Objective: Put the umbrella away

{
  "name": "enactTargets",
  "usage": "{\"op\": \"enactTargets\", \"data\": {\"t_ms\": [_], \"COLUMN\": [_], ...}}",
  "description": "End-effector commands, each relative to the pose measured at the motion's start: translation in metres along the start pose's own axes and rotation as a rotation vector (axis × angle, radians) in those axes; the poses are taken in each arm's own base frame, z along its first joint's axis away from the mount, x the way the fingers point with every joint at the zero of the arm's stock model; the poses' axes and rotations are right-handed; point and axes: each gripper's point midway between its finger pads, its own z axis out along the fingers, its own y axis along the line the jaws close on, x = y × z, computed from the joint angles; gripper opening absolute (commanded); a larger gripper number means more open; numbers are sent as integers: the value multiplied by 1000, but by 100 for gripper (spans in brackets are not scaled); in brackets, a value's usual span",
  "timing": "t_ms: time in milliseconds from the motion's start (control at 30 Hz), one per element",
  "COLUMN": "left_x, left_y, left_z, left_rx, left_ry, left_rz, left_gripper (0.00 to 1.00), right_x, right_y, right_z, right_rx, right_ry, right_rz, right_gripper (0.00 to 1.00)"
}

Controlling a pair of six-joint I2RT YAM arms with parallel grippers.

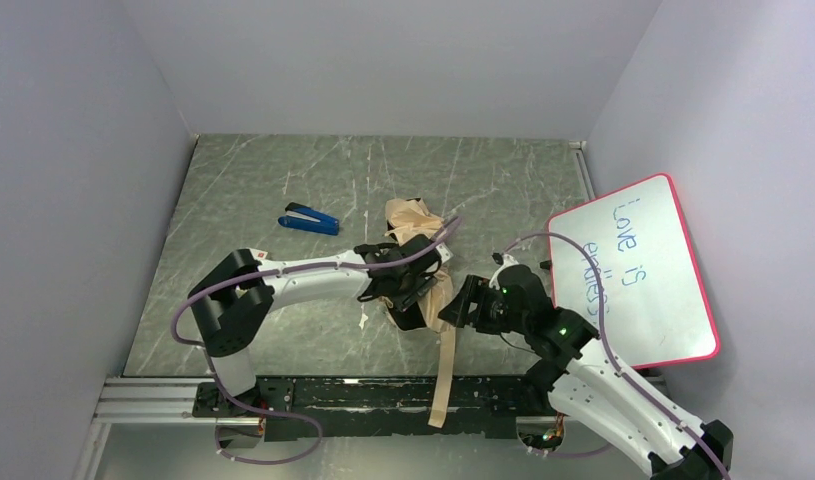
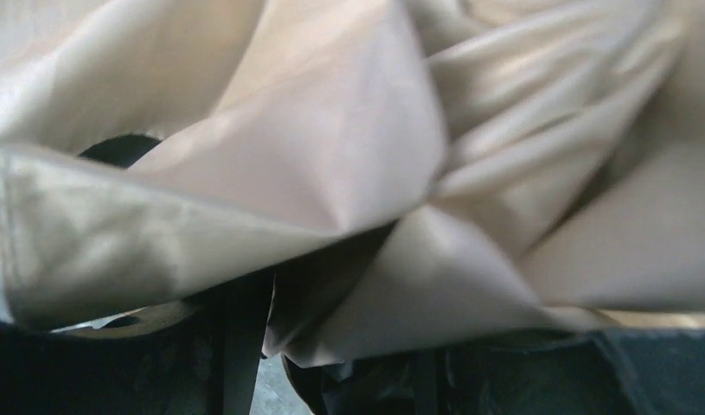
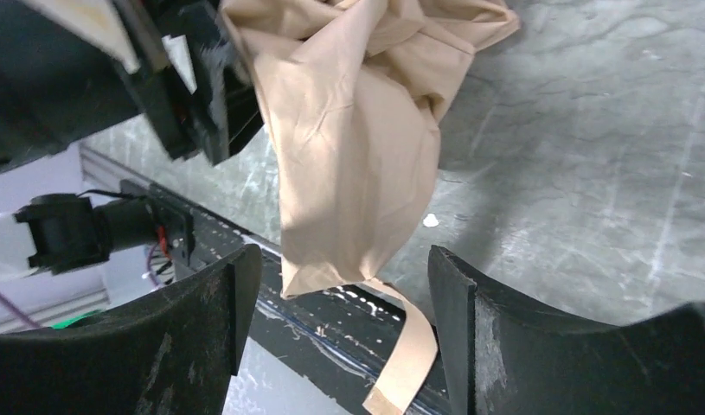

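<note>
The umbrella (image 1: 411,222) is a crumpled cream-beige bundle at the middle of the table, its dark lining showing under the arm. My left gripper (image 1: 403,290) is closing on the umbrella, still partly open. Folds of the canopy (image 2: 331,156) fill the left wrist view and hide most of the fingers. The beige strap (image 1: 445,375) hangs down over the front rail. My right gripper (image 1: 461,305) stands open just right of the bundle. In the right wrist view the hanging fabric (image 3: 349,156) and strap (image 3: 409,363) dangle ahead of the right gripper (image 3: 344,298), touching neither finger.
A blue stapler (image 1: 309,219) lies left of the umbrella. A pink-rimmed whiteboard (image 1: 633,270) with writing leans at the right side. The black mounting rail (image 1: 383,395) runs along the near table edge. Grey walls close in left, back and right.
</note>
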Motion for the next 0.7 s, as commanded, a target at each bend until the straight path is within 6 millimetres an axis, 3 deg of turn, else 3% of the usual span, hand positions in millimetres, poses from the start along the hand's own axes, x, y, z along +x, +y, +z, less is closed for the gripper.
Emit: {"op": "enactTargets", "data": {"t_ms": [0, 200, 400, 667], "left_x": [1, 11, 9, 7], "left_y": [15, 21, 21, 24], "left_z": [5, 19, 26, 31], "left_rx": [-6, -2, 16, 24], "left_ry": [-22, 5, 3, 5], "left_rz": [-29, -44, -49, -62], "left_gripper": [58, 50, 49, 47], "right_x": [2, 14, 21, 35], "right_y": [18, 17, 17, 14], "right_z": [0, 6, 16, 26], "right_rx": [-118, -171, -242, -315], "right_ry": [1, 22, 15, 23], "right_rz": [3, 11, -10, 11], "right_gripper": [74, 72, 71, 58]}}
